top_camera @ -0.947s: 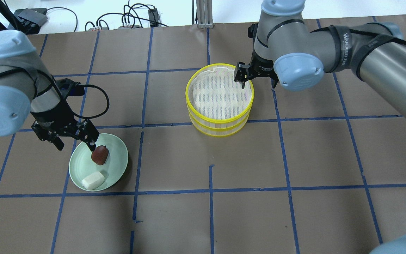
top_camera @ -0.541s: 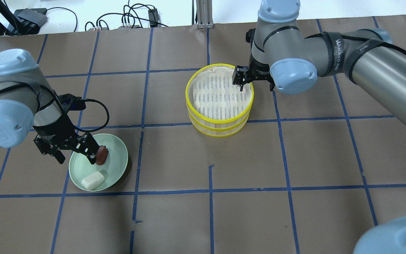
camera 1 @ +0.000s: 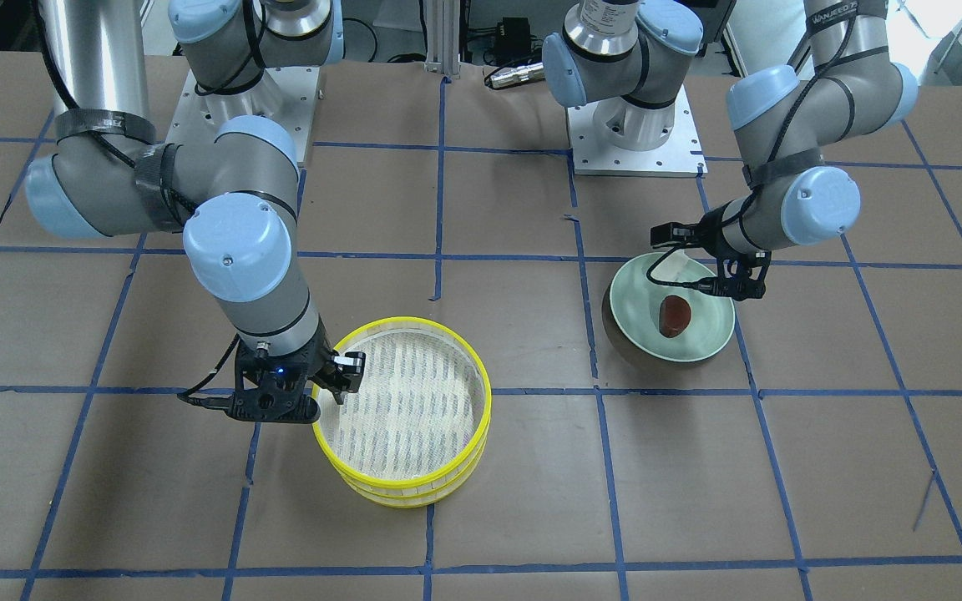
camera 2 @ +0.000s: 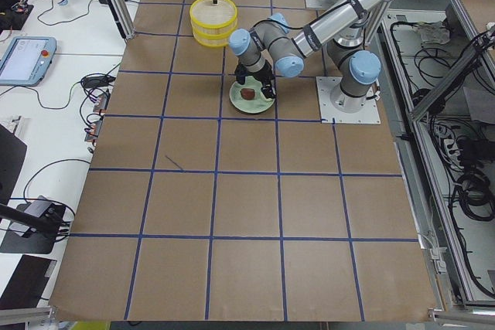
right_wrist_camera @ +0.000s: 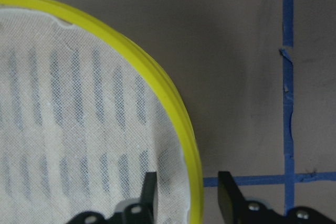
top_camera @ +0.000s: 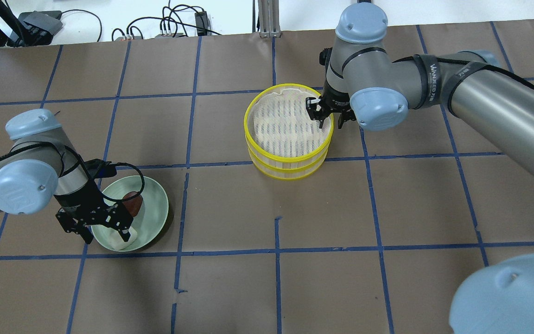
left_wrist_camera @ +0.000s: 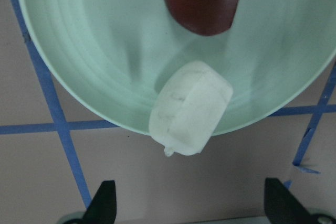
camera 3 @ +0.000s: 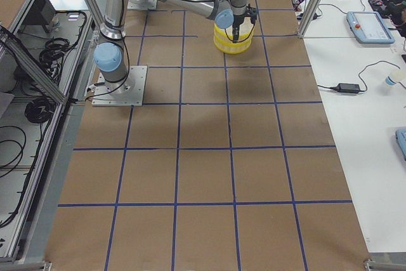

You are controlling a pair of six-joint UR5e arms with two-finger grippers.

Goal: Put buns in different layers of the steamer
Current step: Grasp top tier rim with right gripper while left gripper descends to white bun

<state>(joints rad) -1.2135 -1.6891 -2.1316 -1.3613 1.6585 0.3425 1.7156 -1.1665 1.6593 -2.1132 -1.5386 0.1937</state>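
Observation:
Two yellow-rimmed steamer trays (top_camera: 250, 139) stand stacked mid-table, the top mesh bare; they also show in the front view (camera 1: 482, 392) and the right wrist view (right_wrist_camera: 157, 77). My right gripper (top_camera: 330, 121) is open, one finger inside and one outside the top tray's right rim (right_wrist_camera: 193, 198). The white bun (left_wrist_camera: 191, 108) and the reddish-brown bun (top_camera: 133, 200) lie on the pale green plate (top_camera: 155, 218). My left gripper (top_camera: 105, 234) is wide open just above the white bun (top_camera: 123, 242), which it partly hides in the overhead view.
The table is brown paper with a blue tape grid. The plate (camera 1: 706, 338) sits near the robot's left side, about two squares from the steamer. Cables and boxes lie beyond the table's far edge (top_camera: 165, 28).
My left gripper moved from the reddish-brown bun toward the plate's near side, over the white bun. My right gripper shifted and lowered onto the steamer's right rim.

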